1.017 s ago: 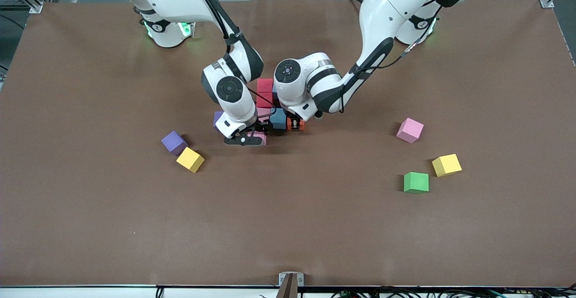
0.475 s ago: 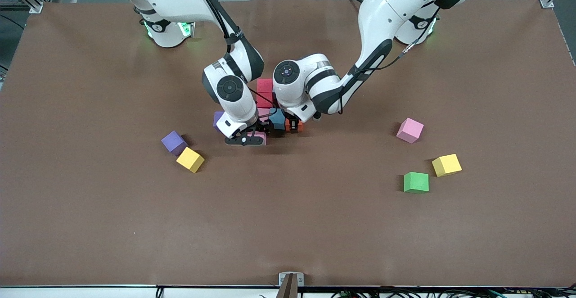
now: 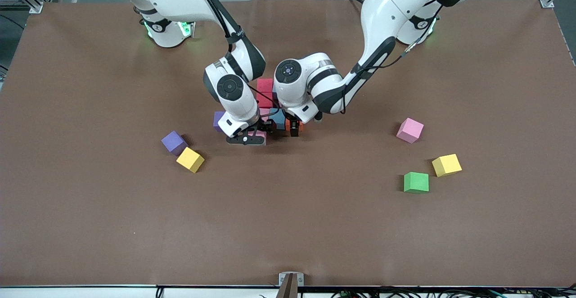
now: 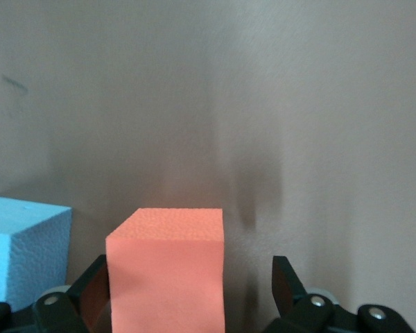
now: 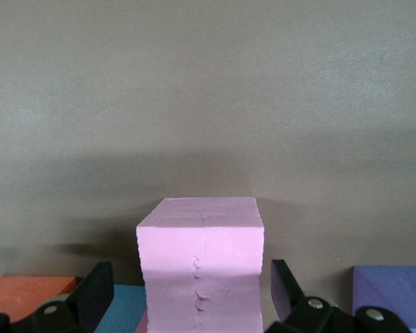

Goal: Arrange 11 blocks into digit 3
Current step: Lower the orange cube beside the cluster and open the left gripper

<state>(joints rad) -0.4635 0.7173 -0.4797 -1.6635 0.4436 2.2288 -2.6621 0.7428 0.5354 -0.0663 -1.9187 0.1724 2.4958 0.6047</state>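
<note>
Judging by the grainy matte faces, Ben, how will the blocks handle?

Light, foam-like and a little soft, I'd say, Ana. They shouldn't slip or break, and a hard squeeze might dent them. Take each one on two flat sides facing away from each other, low and square.

Where are the grippers?

The left gripper (image 3: 294, 128) is down at the table with its jaws apart around the orange block (image 4: 168, 270), and a gap shows at one finger. That block sits beside a light blue block (image 4: 24, 243) at the nearer edge of the digit 3 (image 3: 265, 85), mid-table. The right gripper (image 3: 258, 132) straddles a pink block (image 5: 201, 263), unclenched, with gaps on both sides.

And the rest?

They are equal cubes with plain colours. A green block (image 3: 416, 182) and a yellow block (image 3: 447, 164) lie loose toward the left arm's end. Another yellow cube (image 3: 190, 159) touches a purple cube (image 3: 173, 142) toward the right arm's end.
</note>
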